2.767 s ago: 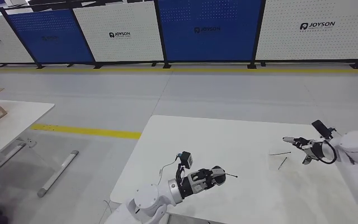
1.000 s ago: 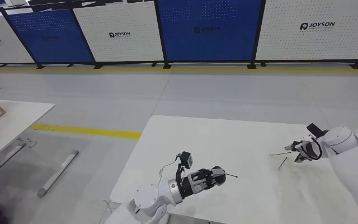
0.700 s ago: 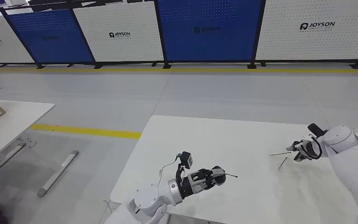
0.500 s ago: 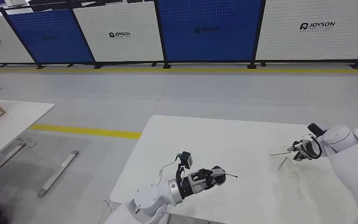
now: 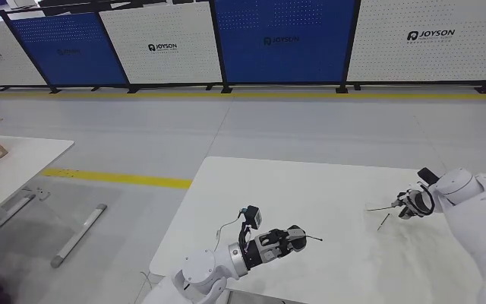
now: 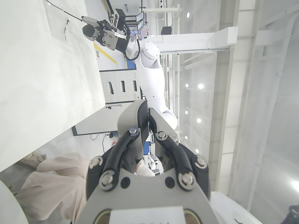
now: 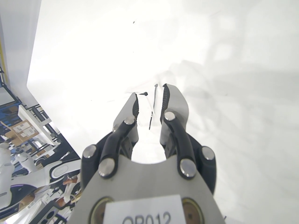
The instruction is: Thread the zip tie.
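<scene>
On the white table (image 5: 304, 190) a thin black zip tie (image 5: 380, 207) lies at the right, and my right gripper (image 5: 396, 205) is down at its near end. In the right wrist view that gripper (image 7: 149, 89) is open by a narrow gap, with the zip tie (image 7: 153, 103) running between the fingers. My left gripper (image 5: 302, 237) hovers near the table's front edge, shut on another black zip tie (image 5: 313, 239) that pokes out to the right. Its fingers (image 6: 142, 117) are pressed together. From the left wrist view, the right gripper (image 6: 85, 24) and its zip tie (image 6: 63, 11) show far off.
A third short zip tie (image 5: 383, 221) lies on the table just in front of the right gripper; the left wrist view has this zip tie (image 6: 65, 27) too. The table's left edge (image 5: 178, 220) drops to the floor. Blue and white panels (image 5: 281, 42) stand far behind.
The right gripper has turned, come down and closed in on the near end of the zip tie at the right. The left arm and its zip tie have stayed still.
</scene>
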`<state>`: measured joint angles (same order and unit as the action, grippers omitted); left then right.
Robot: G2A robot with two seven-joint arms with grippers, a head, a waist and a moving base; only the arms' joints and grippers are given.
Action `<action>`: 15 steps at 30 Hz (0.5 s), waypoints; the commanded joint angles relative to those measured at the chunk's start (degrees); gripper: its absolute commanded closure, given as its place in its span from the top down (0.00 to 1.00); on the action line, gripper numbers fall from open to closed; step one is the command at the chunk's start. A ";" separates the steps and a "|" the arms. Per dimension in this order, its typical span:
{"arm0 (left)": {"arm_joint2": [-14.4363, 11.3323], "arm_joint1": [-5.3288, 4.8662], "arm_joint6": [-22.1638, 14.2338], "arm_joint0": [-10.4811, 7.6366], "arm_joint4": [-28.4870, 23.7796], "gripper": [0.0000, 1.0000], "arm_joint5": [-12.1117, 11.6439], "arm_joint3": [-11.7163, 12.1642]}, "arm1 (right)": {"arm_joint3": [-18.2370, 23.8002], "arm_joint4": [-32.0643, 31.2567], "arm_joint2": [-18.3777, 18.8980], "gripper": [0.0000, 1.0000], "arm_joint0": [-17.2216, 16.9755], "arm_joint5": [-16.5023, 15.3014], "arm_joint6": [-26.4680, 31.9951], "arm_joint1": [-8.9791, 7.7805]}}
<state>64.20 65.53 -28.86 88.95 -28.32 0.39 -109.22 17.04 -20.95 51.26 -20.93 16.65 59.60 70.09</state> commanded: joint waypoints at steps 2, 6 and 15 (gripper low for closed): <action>0.00 0.00 0.00 0.00 0.00 0.00 0.00 0.00 | -0.34 -0.47 -0.26 0.24 0.21 0.27 -0.14 0.27; 0.00 0.00 0.00 0.00 0.00 0.00 0.00 0.00 | -0.96 -0.62 -0.32 0.22 0.57 0.22 -0.32 0.60; 0.00 0.00 0.00 0.00 0.00 0.00 0.00 0.00 | -2.14 -1.12 -0.44 0.24 1.12 0.19 -0.61 1.14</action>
<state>64.20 65.53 -28.86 88.95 -28.32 0.39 -109.22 15.01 -21.98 50.84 -19.85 16.82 59.03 71.17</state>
